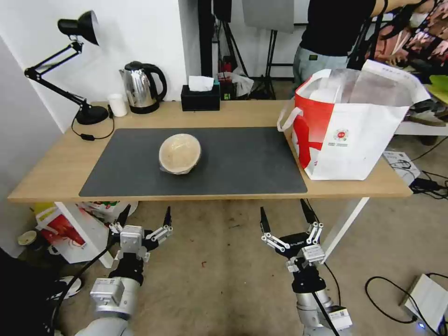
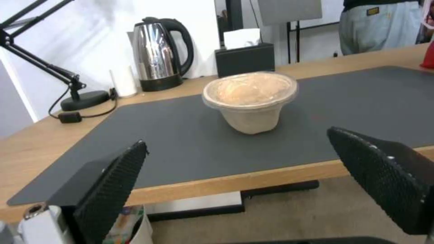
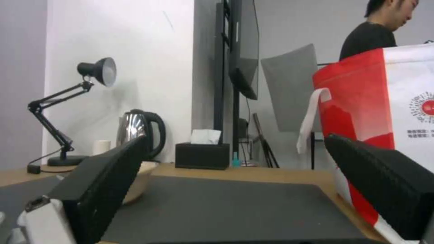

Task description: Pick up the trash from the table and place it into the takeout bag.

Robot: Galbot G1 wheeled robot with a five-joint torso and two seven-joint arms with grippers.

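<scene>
Bearing a small red logo, takeout bag [image 1: 359,144] stands; both grippers' jaws released.

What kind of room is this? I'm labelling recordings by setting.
Probably an office or lab staged as a desk area: a light-wood table with a desk lamp and kettle, and light stands behind.
</scene>
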